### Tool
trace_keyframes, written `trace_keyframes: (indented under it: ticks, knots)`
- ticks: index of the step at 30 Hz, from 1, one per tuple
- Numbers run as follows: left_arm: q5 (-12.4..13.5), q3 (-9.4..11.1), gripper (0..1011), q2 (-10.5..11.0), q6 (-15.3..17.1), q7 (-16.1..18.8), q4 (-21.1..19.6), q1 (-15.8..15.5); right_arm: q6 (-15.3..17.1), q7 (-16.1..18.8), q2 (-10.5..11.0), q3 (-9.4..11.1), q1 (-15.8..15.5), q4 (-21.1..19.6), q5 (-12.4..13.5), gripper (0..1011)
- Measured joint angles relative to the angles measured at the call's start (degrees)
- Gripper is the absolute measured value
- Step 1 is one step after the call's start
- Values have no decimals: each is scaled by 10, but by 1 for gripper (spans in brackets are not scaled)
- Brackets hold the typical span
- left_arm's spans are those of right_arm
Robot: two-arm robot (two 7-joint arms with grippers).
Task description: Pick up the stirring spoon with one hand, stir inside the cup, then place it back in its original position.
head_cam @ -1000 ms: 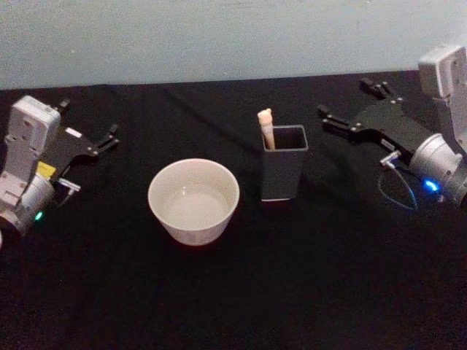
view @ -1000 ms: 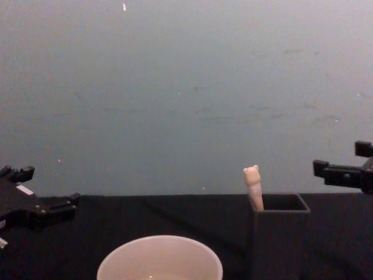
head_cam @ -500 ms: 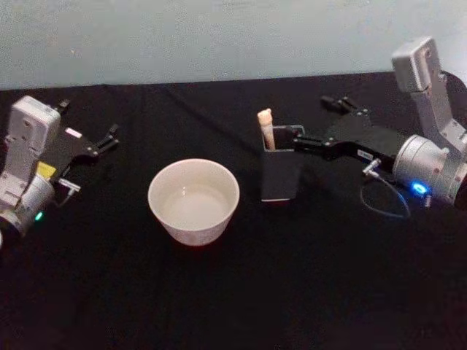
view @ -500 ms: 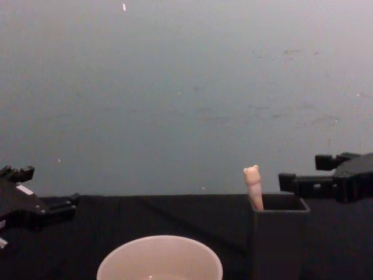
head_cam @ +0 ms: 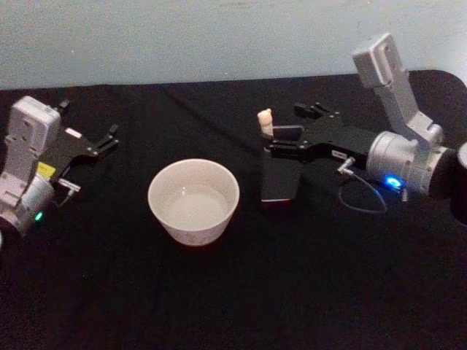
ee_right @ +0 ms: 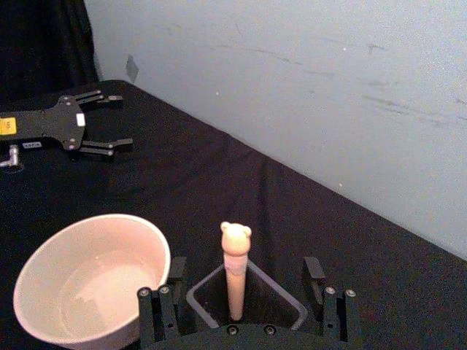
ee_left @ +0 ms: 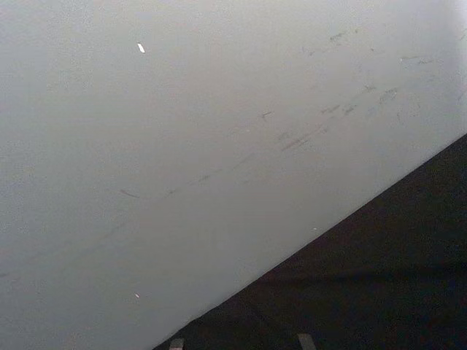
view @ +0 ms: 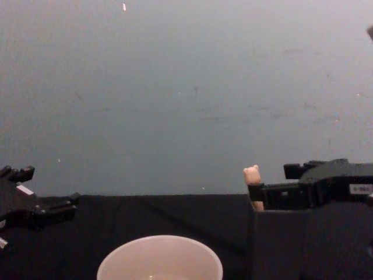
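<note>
Right gripper (head_cam: 283, 127), fingers spread wide, hovers over the dark grey square holder (head_cam: 279, 179), just beside the cream-handled, animal-knobbed stirring spoon (head_cam: 265, 120) upright inside, right of the wide cream-white cup (head_cam: 193, 200). Risk: off-centre closure snags holder rim, tipping it. Left gripper (head_cam: 89, 119) parked far left, spread.

No legible text or labels

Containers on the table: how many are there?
2. The cup sits left of centre; the dark square holder stands right of it, holding the stirring spoon, the right hand open around the spoon.
</note>
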Motion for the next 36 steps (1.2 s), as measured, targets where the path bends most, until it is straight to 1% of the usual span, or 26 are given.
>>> trace_keyframes:
  ticks: [1,10,21,36]
  knots:
    - [0,0,1001,0,0,0,0,0,0,0,0,0,0,0,0,1002]
    - [0,0,1001,0,0,0,0,0,17,5,-24,-14,27,27,-10,1002]
    - [0,0,1001,0,0,0,0,0,33,0,-47,-21,47,53,-20,1002]
    - [0,0,1001,0,0,0,0,0,36,-1,-54,-23,47,58,-31,1002]
